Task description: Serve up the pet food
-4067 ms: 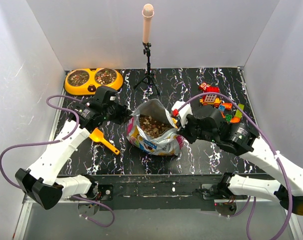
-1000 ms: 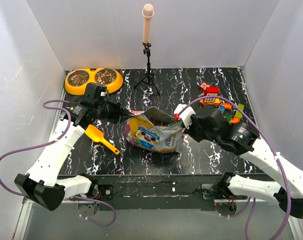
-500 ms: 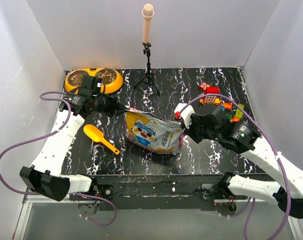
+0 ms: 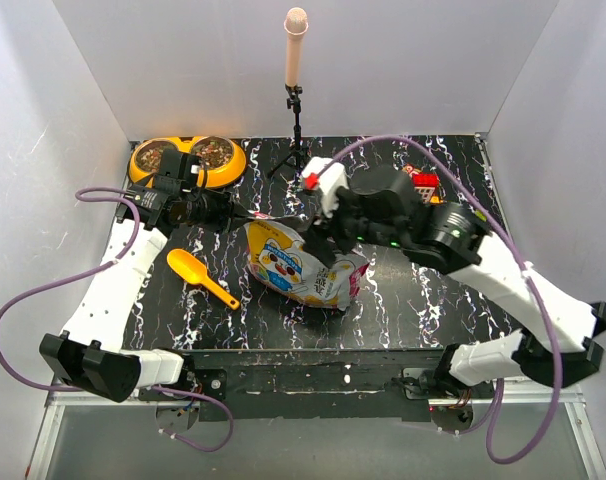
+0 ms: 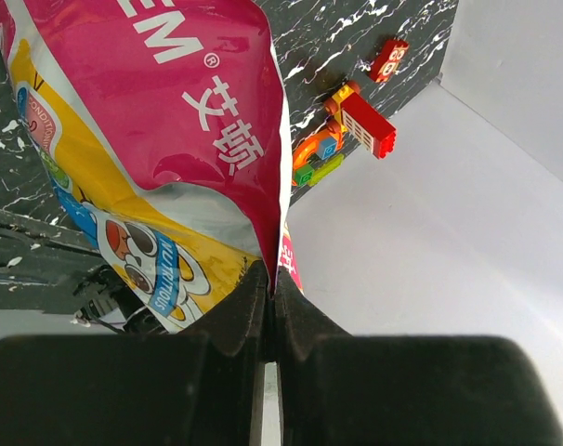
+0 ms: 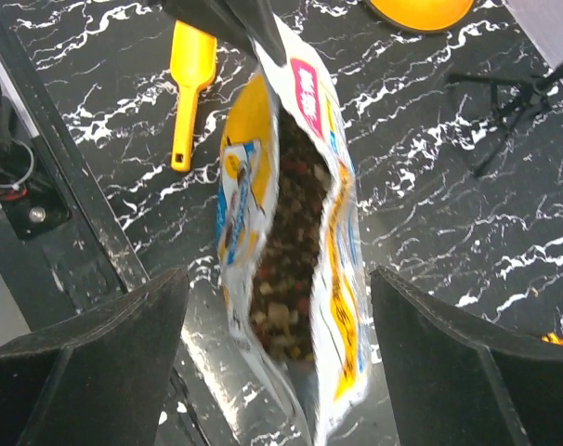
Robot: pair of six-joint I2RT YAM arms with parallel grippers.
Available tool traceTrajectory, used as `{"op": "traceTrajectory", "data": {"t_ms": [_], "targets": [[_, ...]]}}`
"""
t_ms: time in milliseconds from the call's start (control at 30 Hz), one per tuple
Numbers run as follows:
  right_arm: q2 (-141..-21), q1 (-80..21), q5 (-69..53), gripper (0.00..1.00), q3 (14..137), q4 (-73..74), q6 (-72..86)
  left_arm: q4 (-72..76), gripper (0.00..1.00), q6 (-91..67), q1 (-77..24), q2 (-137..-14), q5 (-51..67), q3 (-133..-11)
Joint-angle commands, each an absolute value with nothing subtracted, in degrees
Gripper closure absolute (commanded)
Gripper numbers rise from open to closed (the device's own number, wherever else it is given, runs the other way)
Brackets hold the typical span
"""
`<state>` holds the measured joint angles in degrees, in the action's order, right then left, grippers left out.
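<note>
The crinkly white and yellow bag (image 4: 295,268) lies slumped mid-table, its magenta band (image 5: 170,111) filling the left wrist view. My left gripper (image 4: 239,213) is shut on the bag's upper left corner, the jaws pinching its edge (image 5: 270,279). My right gripper (image 4: 321,230) hovers open above the bag, touching nothing. Between its wide-spread fingers (image 6: 105,344) the bag's mouth gapes, showing the pet food (image 6: 286,269) as brown, red and tan kibble. More kibble fills the steel cups of the orange double bowl (image 4: 187,160) at the back left.
A yellow-orange scoop (image 4: 203,277) lies on the black marbled table left of the bag, also seen as the scoop (image 6: 190,84). A microphone on a tripod (image 4: 296,100) stands at the back centre. Toy bricks (image 4: 423,185) sit at the back right. White walls enclose the table.
My right gripper let go of the bag's right edge, opened wide and swung up and left over the bag. The bag slumped. My left gripper kept its hold.
</note>
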<state>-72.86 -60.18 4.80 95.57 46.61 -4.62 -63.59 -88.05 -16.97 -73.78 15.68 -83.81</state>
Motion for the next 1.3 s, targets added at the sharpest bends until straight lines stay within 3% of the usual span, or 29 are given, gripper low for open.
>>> {"op": "traceTrajectory", "data": {"t_ms": [0, 167, 333, 567, 667, 733, 767, 1000, 1033, 1067, 1133, 1267], "targets": [[-81.2, -63.9, 8.8, 0.14, 103.8, 45.4, -2.9, -59.2, 1.00, -90.4, -15.8, -70.5, 16.0, -85.5], [-89.5, -64.9, 13.2, 0.14, 110.9, 47.3, -7.6, -58.6, 1.00, -90.8, -15.8, -69.2, 16.1, -85.1], [-90.4, -66.5, 14.8, 0.17, 107.2, 47.2, -12.8, -57.2, 1.00, -91.8, -15.8, -67.0, 17.1, -82.8], [-91.8, -73.8, 32.4, 0.30, 99.4, 42.4, -21.5, -55.8, 1.00, -93.1, -15.8, -65.9, 17.3, -81.4], [-91.8, -75.1, 39.0, 0.61, 98.1, 40.4, -23.9, -55.9, 1.00, -92.7, -15.9, -66.0, 16.8, -81.9], [-91.1, -75.2, 41.5, 0.92, 96.9, 38.9, -25.3, -55.6, 1.00, -92.9, -15.8, -65.8, 16.6, -81.8], [-90.6, -75.2, 41.7, 0.99, 96.5, 38.8, -25.8, -55.6, 1.00, -93.0, -15.8, -65.7, 16.5, -81.7], [-88.3, -73.9, 26.5, 0.99, 100.8, 49.7, -18.6, -56.0, 1.00, -92.7, -15.8, -65.7, 15.8, -82.1], [-88.3, -73.3, 24.5, 0.78, 101.5, 51.3, -17.0, -56.0, 1.00, -92.7, -15.9, -65.7, 15.9, -82.0], [-88.3, -72.4, 22.0, 0.71, 101.9, 52.5, -15.9, -55.9, 1.00, -92.6, -15.8, -65.8, 16.0, -82.0], [-88.0, -71.4, 20.6, 0.64, 101.7, 54.3, -14.4, -56.0, 1.00, -92.6, -15.8, -65.8, 15.8, -82.1], [-86.0, -69.5, 18.6, 0.62, 100.0, 55.8, -14.2, -56.5, 1.00, -92.0, -15.8, -66.0, 15.8, -82.4]]}}
